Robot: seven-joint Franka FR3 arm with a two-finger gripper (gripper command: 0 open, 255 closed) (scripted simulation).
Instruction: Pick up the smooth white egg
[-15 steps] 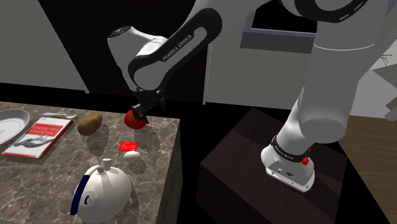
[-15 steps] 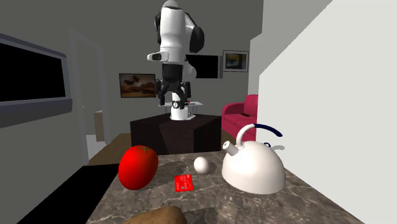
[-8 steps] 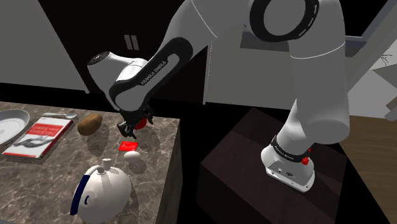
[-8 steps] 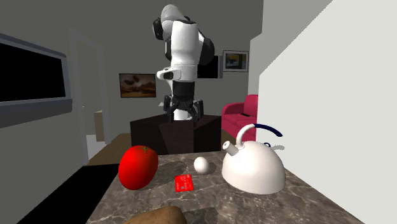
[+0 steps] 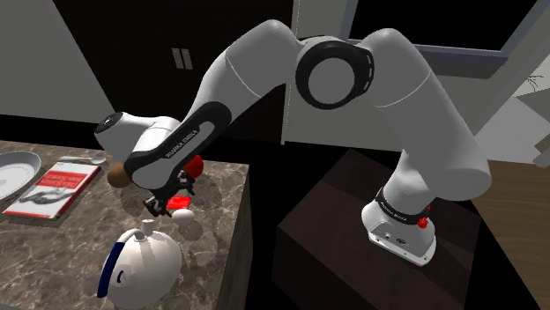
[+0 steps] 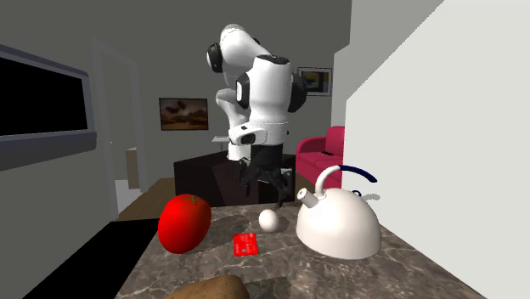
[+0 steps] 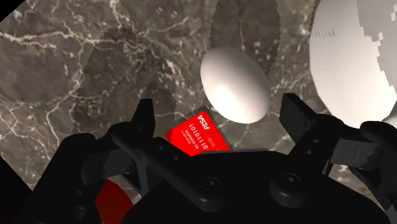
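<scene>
Wrist view is showing the white egg (image 7: 234,86) lying on the dark marble counter (image 7: 76,57), right beside a little red card (image 7: 194,135). The black gripper (image 7: 218,107) is hanging just above the egg. Its two fingers are standing wide apart and are not touching the egg. A big white kettle (image 6: 337,222) is sitting near the egg on one side. A round red fruit (image 6: 184,222) is sitting on the other side, past the card.
</scene>
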